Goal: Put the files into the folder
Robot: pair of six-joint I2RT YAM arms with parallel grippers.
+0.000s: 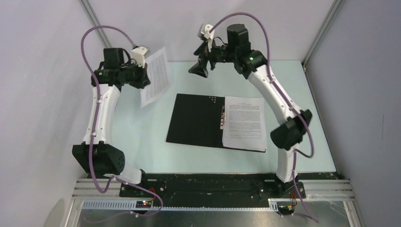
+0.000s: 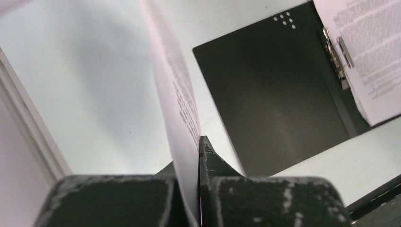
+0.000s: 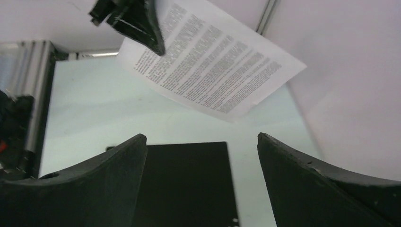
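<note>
**Paper sheet pinched by the left arm, folder open below**

Nearest to the arm bases, the folder lies spread flat on the pale table with its black inside up, so a page can be laid in from above. On its right half rests a filed sheet, with its left edge at the metal clip along the middle. I judge it sits there so the clip can keep it, but whether the clip really presses on it I cannot tell. The left half shows only black, with a small group of white dots near its far edge.

Farther back on the left, my left gripper is clenched on the lifted sheet. It holds the sheet by one edge well above the table, so the paper hangs steeply tilted, beside the folder and not over it. I think it is held this way to be carried into the folder.

At the far side, my right gripper hangs above the folder's far edge, jaws released and wide, grasping nothing.

Both sheets carry small black print, too fine for me to read. I see no brand and no label.
</note>
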